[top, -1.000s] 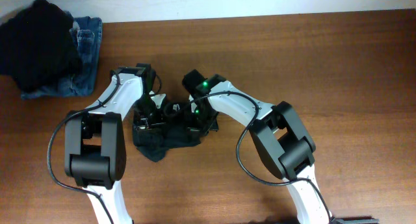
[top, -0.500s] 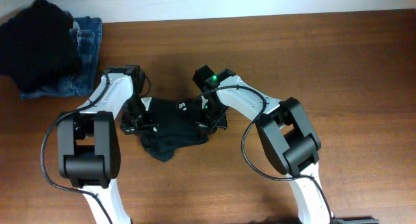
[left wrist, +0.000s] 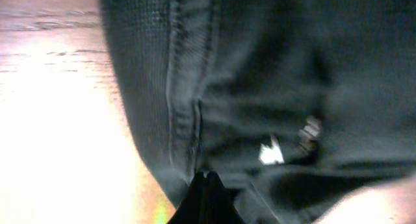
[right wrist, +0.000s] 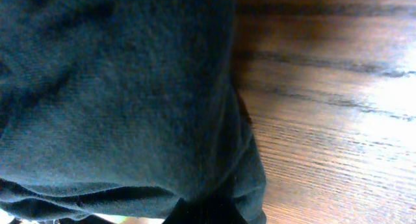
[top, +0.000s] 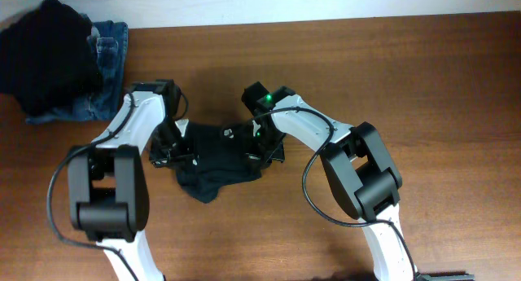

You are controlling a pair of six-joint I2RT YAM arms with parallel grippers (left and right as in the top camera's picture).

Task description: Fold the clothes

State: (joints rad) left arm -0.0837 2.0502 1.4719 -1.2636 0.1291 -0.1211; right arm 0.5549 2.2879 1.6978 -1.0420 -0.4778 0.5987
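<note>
Overhead view: the dark, blackish-green T-shirt (top: 213,162) lies bunched on the wooden table (top: 423,94), left of centre and towards the near edge, stretched between the two arms, with a loose fold sagging towards the near side. The left gripper (top: 172,148) sits at the shirt's left edge and the right gripper (top: 260,147) at its right edge; both are down on the cloth, and the jaws cannot be made out from this height. In the far left corner, well apart from the shirt, blue jeans (top: 109,63) lie partly under a heap of black garment (top: 47,51). Left wrist view: the T-shirt (left wrist: 260,74) fills most of the frame, a stitched seam running down it and a small white label (left wrist: 269,152) showing near a fold. The left gripper (left wrist: 207,197) has its fingers pressed together to a point at the bottom edge, clenched on the hem of the cloth. Bright table (left wrist: 58,120) surface shows on the left. Right wrist view: the T-shirt (right wrist: 117,87) covers the left half, gathered into folds at the bottom, where the right gripper (right wrist: 207,212) appears only as a dark shape, closed with the cloth pinched in it. Bare table (right wrist: 331,120) grain lies on the right.
</note>
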